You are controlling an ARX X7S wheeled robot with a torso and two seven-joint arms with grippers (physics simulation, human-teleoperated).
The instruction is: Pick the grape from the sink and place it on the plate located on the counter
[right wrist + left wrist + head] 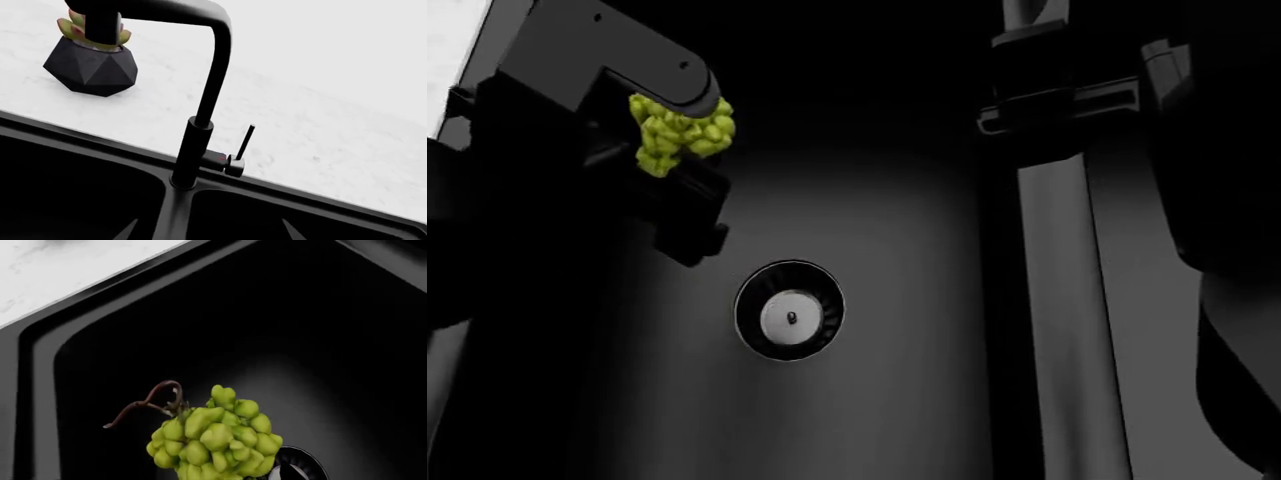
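Left end effector (681, 175) holding grape (213, 440) (stem toward counter (60, 270)).

A tall matte black faucet (200, 100) with a thin side lever (244, 142) is mounted at the far rim of the basins, above the divider between them. Behind it, on the white marbled surface, a black faceted planter (91, 67) holding a small green, red-tipped succulent (73, 27) is seen to the left. The surface is evenly and brightly lit, while the basin interiors are left in deep shadow.
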